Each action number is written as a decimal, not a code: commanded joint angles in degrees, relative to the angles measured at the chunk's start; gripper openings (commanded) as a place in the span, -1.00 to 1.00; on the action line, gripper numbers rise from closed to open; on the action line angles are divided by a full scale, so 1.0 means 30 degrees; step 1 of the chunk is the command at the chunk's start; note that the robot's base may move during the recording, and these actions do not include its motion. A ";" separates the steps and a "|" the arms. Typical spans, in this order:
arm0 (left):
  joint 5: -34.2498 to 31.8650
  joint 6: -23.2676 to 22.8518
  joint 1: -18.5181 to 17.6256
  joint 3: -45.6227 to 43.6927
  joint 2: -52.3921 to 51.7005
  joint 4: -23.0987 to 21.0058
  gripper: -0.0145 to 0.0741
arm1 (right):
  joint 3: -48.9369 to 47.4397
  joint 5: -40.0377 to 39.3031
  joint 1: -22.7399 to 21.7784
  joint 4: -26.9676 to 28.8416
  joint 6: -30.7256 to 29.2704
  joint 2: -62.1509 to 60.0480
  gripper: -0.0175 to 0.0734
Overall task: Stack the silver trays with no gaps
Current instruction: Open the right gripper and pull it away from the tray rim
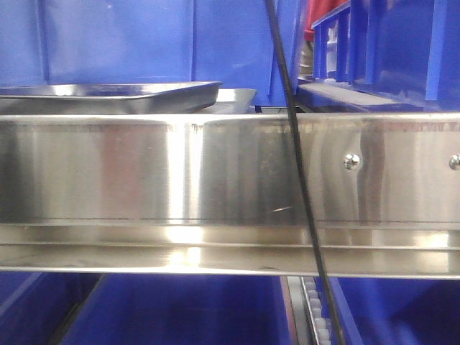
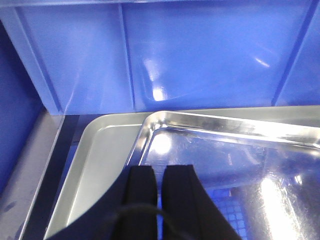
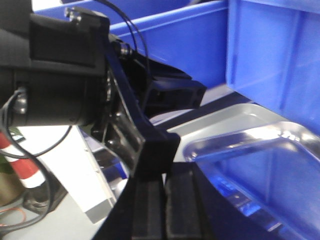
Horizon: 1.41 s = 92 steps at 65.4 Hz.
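Two silver trays lie one over the other on the shelf. In the left wrist view the upper tray (image 2: 235, 165) sits shifted to the right, so the lower tray (image 2: 95, 155) shows along its left and far sides. The front view shows the upper tray (image 1: 108, 93) with the lower one (image 1: 237, 95) sticking out at its right. My left gripper (image 2: 159, 172) is shut, its fingers over the upper tray's near left corner; any hold on the rim is hidden. My right gripper (image 3: 164, 182) is shut and empty, just left of the upper tray's corner (image 3: 250, 165).
A broad steel shelf rail (image 1: 215, 172) with screws fills the front view, crossed by a black cable (image 1: 298, 158). Blue plastic bins (image 2: 200, 55) stand right behind the trays and at the right (image 3: 270, 55). The left arm's black body (image 3: 65, 75) is close above my right gripper.
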 commanded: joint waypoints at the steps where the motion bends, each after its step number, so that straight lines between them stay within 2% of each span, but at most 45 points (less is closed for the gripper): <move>1: -0.0312 0.0034 -0.0175 -0.0048 -0.0019 0.0230 -0.62 | -0.0142 -0.2360 0.0152 -0.0345 -0.0102 -0.0130 -0.77; 26: -0.0468 0.0034 -0.0175 -0.0048 -0.0019 0.0230 -0.62 | -0.0142 -0.3060 0.0118 -0.0345 -0.0102 -0.0130 -0.77; 44: -0.0468 0.0034 -0.0175 -0.0048 -0.0019 0.0230 -0.62 | -0.0142 -0.0742 0.0042 -0.0358 -0.0320 -0.1069 -0.77; 59: -0.0468 0.0034 -0.0175 -0.0048 -0.0019 0.0230 -0.62 | 0.0199 -0.0036 -0.0504 -0.2289 -0.0350 -0.4048 -0.77; 92: -0.0513 0.0034 -0.0175 -0.0048 -0.0019 0.0230 -0.62 | 0.8258 -0.1961 -0.0629 -0.2492 -0.0350 -1.2163 -0.77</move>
